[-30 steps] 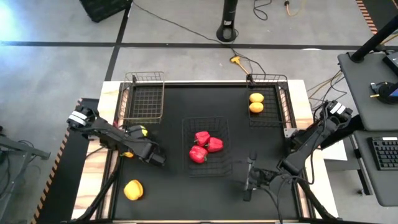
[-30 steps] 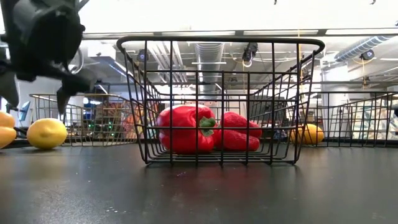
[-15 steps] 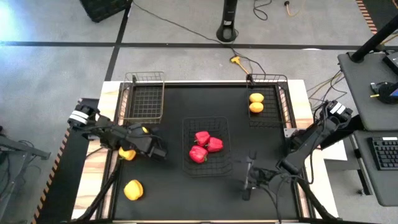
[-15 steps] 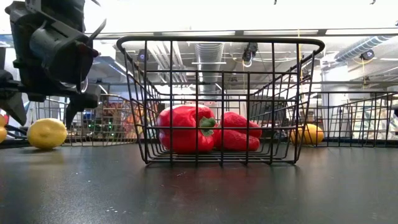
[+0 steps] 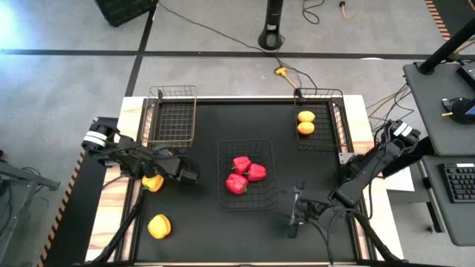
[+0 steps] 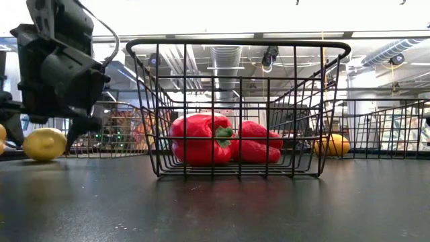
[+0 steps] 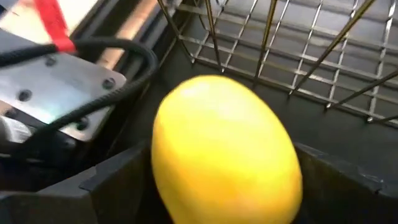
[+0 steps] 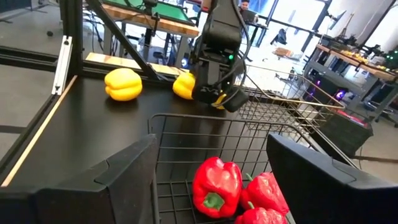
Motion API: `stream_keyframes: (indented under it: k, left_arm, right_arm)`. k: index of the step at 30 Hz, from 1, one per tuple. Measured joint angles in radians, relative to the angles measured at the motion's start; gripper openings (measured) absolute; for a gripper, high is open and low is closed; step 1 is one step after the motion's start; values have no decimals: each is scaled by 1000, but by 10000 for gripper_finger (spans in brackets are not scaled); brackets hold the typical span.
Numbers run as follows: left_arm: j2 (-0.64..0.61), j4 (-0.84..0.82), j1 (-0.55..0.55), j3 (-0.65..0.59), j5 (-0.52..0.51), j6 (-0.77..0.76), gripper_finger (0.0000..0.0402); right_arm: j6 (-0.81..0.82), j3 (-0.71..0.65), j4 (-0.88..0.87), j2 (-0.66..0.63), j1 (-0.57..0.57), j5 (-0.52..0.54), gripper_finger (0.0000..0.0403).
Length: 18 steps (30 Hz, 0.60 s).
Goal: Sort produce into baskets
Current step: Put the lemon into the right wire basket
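A yellow rounded fruit (image 7: pixel 225 149) lies on the black table just in front of the copper wire basket (image 5: pixel 171 119); it also shows in the low view (image 6: pixel 44 143). My left gripper (image 6: pixel 48 126) points down over it, open, with one finger on each side of it. Two yellow peppers (image 5: pixel 152 182) (image 5: pixel 159 225) lie on the table's left part. Three red peppers (image 5: pixel 243 174) lie in the middle dark basket (image 5: pixel 220 172). Two orange-yellow fruits (image 5: pixel 306 122) lie in the far right dark basket (image 5: pixel 339 122). My right gripper (image 5: pixel 295 211) is open and empty at the near right. My left gripper comes at the yellow fruit from above, its fingers (image 7: pixel 118 186) standing at the fruit's two sides. The fruit rests on the table. I cannot tell whether the fingers touch it.
The copper basket holds nothing that shows. The table's wooden left edge (image 5: pixel 111 200) and a metal frame part (image 7: pixel 56 93) are close beside my left gripper. Bare black tabletop (image 5: pixel 200 237) lies along the near side.
My left gripper has come down and gone a little toward the table's far edge, over the yellow fruit, with its fingers open. My right arm has kept still.
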Motion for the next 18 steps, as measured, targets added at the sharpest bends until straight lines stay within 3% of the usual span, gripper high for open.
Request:
stream_keyframes:
  k: [9,18]
  left_arm:
    - [0,95,20,-53,18,39,347]
    - [13,114,22,-61,8,26,292]
  right_arm:
    - [-5,0,0,0,0,0,292]
    - [-7,0,0,1,0,0,291]
